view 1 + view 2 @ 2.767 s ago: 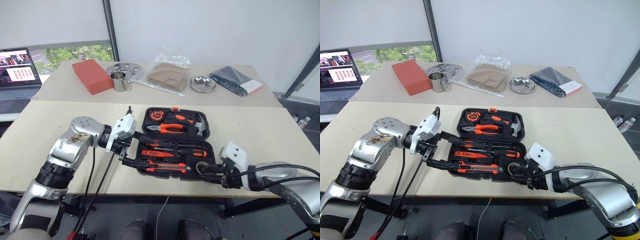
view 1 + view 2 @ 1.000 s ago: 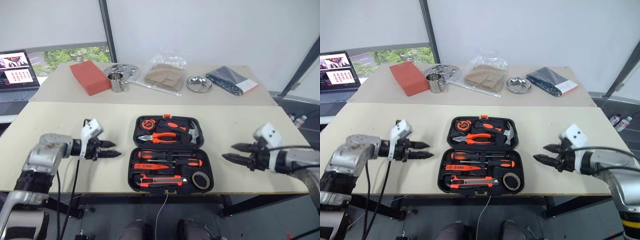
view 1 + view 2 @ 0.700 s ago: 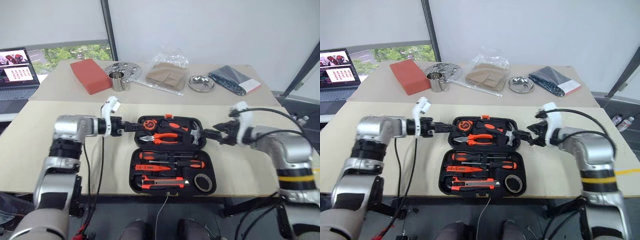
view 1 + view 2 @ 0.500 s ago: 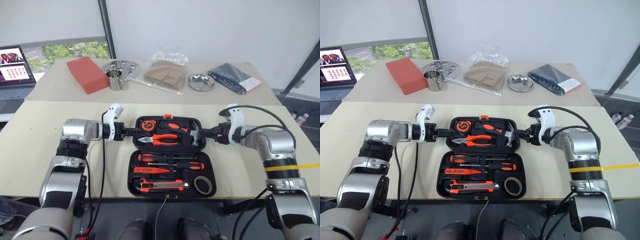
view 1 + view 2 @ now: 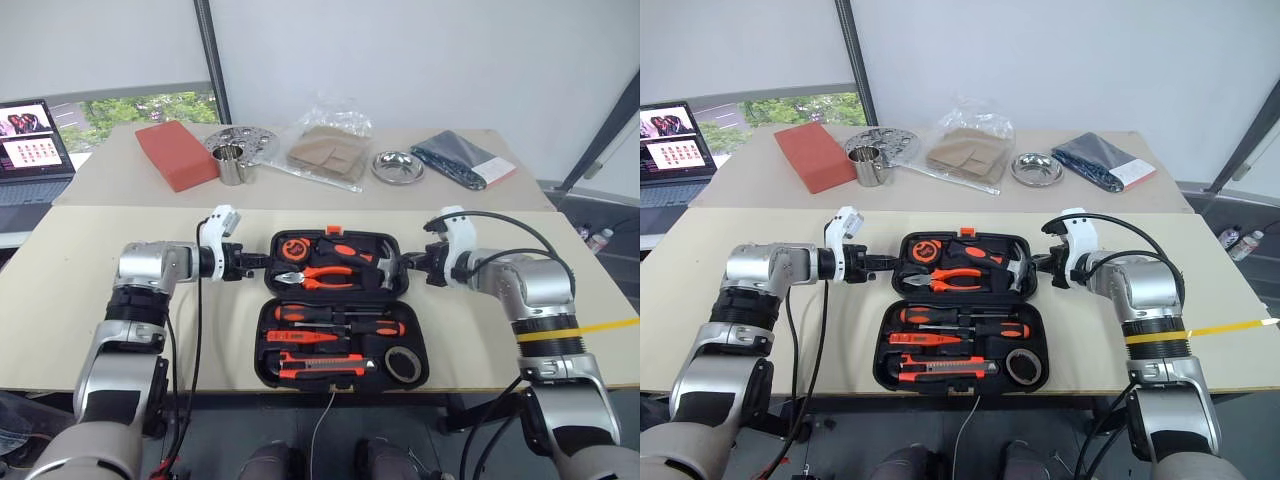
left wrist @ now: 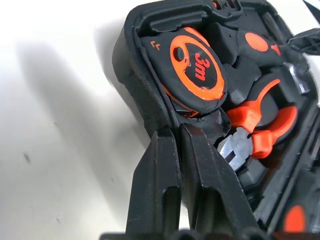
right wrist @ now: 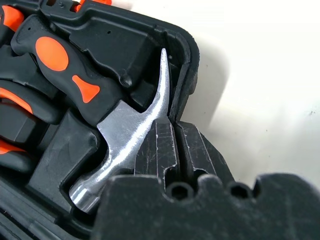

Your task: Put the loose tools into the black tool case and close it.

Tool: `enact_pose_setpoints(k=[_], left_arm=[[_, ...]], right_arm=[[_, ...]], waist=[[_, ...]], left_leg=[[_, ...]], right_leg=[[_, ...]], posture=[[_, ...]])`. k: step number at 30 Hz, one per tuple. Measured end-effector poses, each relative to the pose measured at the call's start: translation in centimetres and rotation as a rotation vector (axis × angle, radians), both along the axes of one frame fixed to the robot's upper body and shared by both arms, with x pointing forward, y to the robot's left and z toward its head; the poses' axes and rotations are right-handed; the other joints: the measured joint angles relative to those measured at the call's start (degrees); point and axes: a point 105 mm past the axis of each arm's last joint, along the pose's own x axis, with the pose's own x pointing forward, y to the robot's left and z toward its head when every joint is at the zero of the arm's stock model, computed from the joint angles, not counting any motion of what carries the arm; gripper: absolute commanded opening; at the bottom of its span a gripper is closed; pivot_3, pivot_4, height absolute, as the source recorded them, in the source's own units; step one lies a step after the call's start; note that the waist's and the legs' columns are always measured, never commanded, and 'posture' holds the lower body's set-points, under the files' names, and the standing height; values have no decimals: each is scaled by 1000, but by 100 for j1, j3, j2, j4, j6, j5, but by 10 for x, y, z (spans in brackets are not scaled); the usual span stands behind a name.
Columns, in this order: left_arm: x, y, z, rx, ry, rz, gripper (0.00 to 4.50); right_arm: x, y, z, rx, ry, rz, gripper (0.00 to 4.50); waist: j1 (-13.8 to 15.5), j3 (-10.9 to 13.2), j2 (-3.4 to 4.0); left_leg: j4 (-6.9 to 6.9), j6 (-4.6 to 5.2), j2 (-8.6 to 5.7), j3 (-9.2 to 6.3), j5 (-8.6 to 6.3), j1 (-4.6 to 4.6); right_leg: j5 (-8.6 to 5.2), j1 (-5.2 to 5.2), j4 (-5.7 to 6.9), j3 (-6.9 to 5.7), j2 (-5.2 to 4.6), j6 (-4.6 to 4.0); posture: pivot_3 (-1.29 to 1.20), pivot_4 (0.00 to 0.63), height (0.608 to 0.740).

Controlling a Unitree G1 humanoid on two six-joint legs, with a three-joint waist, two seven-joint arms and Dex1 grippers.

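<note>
Left tool [image 5: 262, 259], right tool [image 5: 400, 265] both closed, pointing inward.

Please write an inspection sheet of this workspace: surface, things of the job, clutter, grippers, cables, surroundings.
Surface: beige table, second table behind.
Job's things: black tool case lies open; utility knife, screwdrivers and tape roll sit in its near half.
Clutter: red block, metal cup, steel bowl, plastic bag, dark blue packet.
Grippers: left gripper shut on the case's far half's left rim; right gripper shut on its right rim.
Cables: black cable looped over right arm.
Surroundings: laptop, window.

Both claws at open tool case [image 5: 958, 310] sides.
</note>
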Motion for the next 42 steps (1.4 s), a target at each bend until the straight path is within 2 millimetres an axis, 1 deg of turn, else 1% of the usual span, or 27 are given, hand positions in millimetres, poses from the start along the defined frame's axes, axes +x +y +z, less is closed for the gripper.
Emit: enact_pose_setpoints(k=[2, 5, 6, 9, 10, 12, 14, 17, 21, 24, 25, 26, 27, 28, 29, 30, 31, 32, 33, 34, 35, 36, 37, 38, 40, 41, 42], left_arm=[[7, -2, 7, 3, -86, 17, 15], [20, -5, 26, -18, -250, 64, 15], [22, -7, 32, -22, -291, 65, 15], [27, -7, 52, 27, -464, 62, 15], [27, -7, 54, 42, -494, 59, 15], [26, -9, 54, 100, -576, 37, 15], [22, -7, 45, 137, -632, 21, 15], [10, -4, 40, 178, -712, -8, 15], [-9, 2, 26, 187, -713, -25, 15], [-23, 12, 10, 165, -620, -2, 1047], [-28, 17, 4, 157, -574, 8, 1282], [-35, 23, 0, 143, -526, 10, 1831], [-45, 30, 0, 121, -474, 6, 2039], [-56, 44, 3, 112, -425, 9, 2451], [-67, 65, 8, 110, -362, 28, 2746], [-73, 82, 17, 110, -329, 52, 3184], [-79, 92, 27, 102, -302, 54, 3184], [-83, 95, 32, 101, -292, 45, 3184], [-86, 98, 36, 116, -282, 26, 3184], [-85, 98, 36, 130, -278, 11, 3230], [-83, 97, 32, 143, -270, -2, 3236], [-78, 96, 24, 168, -258, -9, 2946], [-67, 95, 17, 188, -255, -4, 2682], [-52, 88, 12, 203, -267, -8, 2383], [-45, 79, 11, 218, -286, -31, 1834], [-31, 69, 11, 233, -307, -54, 1430], [-16, 50, 17, 250, -356, -91, 1064]], right_arm=[[6, -1, 11, 3, -58, -22, 0], [16, -5, 37, -46, -223, -55, 0], [17, -6, 42, -60, -264, -62, 0], [20, -6, 55, -125, -398, -61, 0], [19, -6, 57, -139, -426, -59, 0], [16, -7, 53, -231, -514, -45, 0], [8, -4, 43, -302, -588, -14, 0], [-8, -3, 38, -405, -709, 34, 0], [-36, -4, 18, -515, -807, 111, 0], [-62, -2, -1, -538, -782, 197, 1022], [-70, 0, -7, -530, -759, 231, 1219], [-79, 1, -9, -506, -734, 258, 1714], [-90, -2, -9, -475, -686, 280, 1934], [-101, -11, -9, -454, -626, 290, 2323], [-115, -26, -5, -423, -543, 294, 2438], [-125, -36, 0, -407, -492, 299, 2438], [-138, -41, 4, -379, -436, 328, 2438], [-146, -39, 5, -362, -405, 364, 2438], [-159, -31, 1, -332, -355, 429, 2438], [-169, -23, -6, -298, -309, 486, 2154], [-175, -17, -11, -269, -274, 521, 1868], [-178, -13, -17, -255, -245, 537, 1633], [-178, -10, -22, -247, -223, 551, 1252], [-176, -4, -26, -249, -216, 573, 848], [-174, 2, -25, -253, -228, 592, 395], [-171, 5, -28, -270, -225, 606, 30], [-167, 12, -30, -281, -229, 637, 0]], waist=[[-2, 2, 0], [1, 6, 1], [-3, 7, 1], [-45, 7, 2], [-50, 7, 2], [-56, 7, 2], [-58, 6, 2], [-59, 3, 3], [-62, -4, 6], [-88, -2, 4], [-95, 0, 4], [-101, 7, 4], [-100, 14, 4], [-93, 17, 6], [-74, 17, 6], [-52, 17, 7], [-33, 15, 8], [-10, 13, 8], [34, 10, 8], [88, 8, 10], [124, 6, 14], [159, 7, 15], [202, 7, 13], [252, 7, 4], [261, 6, -1], [290, 2, -6], [325, 2, -6]], left_leg=[[-2, -17, 0, 2, 12, -21], [-2, -9, 0, 2, 25, -46], [-4, 12, 1, 2, 38, -48], [-22, 14, 1, 9, 41, -49], [-25, 14, 1, 10, 41, -49], [-52, 14, 0, 14, 41, -49], [-74, 13, -2, 15, 41, -48], [-95, 12, 0, 15, 40, -35], [-118, 6, 12, 14, 37, 43], [-105, 5, 18, 10, 36, 63], [-104, 4, 21, 10, 37, 68], [-103, 4, 25, 9, 37, 66], [-102, 4, 28, 4, 37, 59], [-100, 2, 28, 0, 38, 52], [-93, 2, 32, -4, 38, 49], [-86, 2, 37, -11, 38, 51], [-84, -7, 40, -19, 33, 57], [-86, -36, 42, -25, 16, 67], [-88, -48, 41, -28, 8, 85], [-89, -49, 38, -28, -4, 103], [-89, -16, 29, -27, -25, 104], [-86, -8, 22, -25, -29, 101], [-79, -9, 21, -23, -27, 95], [-62, -11, 22, -23, -23, 86], [-49, -44, 22, -23, -2, 57], [-44, -41, 18, -22, 3, 47], [-12, -33, 20, -25, 3, 5]], right_leg=[[14, -22, 1, 0, 0, -14], [15, -45, 5, -9, 5, -16], [15, -47, 6, -10, 10, -16], [15, -51, 11, -15, 21, -15], [14, -50, 7, -19, 23, -14], [11, -51, -12, -24, 29, -9], [5, -59, -18, -26, 29, -1], [-1, -51, -25, -30, 32, 5], [-12, 39, -78, -30, 44, 11], [-31, 56, -85, -14, 37, 41], [-30, 55, -81, -9, 32, 40], [-29, 47, -75, -4, 25, 37], [-27, 40, -67, -3, 19, 34], [-17, 29, -59, 0, 8, 17], [-6, 25, -54, -1, 8, -1], [-4, 35, -57, -7, 8, -5], [-10, 50, -70, -19, 8, 3], [-21, 65, -79, -23, 9, 20], [-25, 79, -83, -28, 8, 19], [-30, 79, -87, -32, 7, 17], [-32, 78, -85, -30, 5, 16], [-30, 73, -82, -27, 2, 16], [-21, 69, -84, -23, 2, 13], [-13, 68, -82, -24, 6, 15], [-9, 64, -78, -23, 8, 12], [-1, 62, -77, -29, 9, 10], [6, 37, -74, -42, 16, 1]], posture=[[0, 150, 734], [0, 150, 734], [0, 150, 734], [0, 150, 734], [0, 150, 734], [0, 150, 734], [0, 150, 734], [0, 150, 734], [0, 150, 734], [0, 150, 734], [0, 150, 734], [0, 150, 734], [0, 150, 734], [0, 150, 734], [0, 150, 734], [0, 150, 734], [0, 150, 734], [0, 150, 734], [0, 150, 734], [0, 150, 734], [0, 150, 734], [0, 150, 734], [0, 150, 734], [0, 150, 734], [0, 150, 734], [0, 150, 734], [0, 150, 734]])
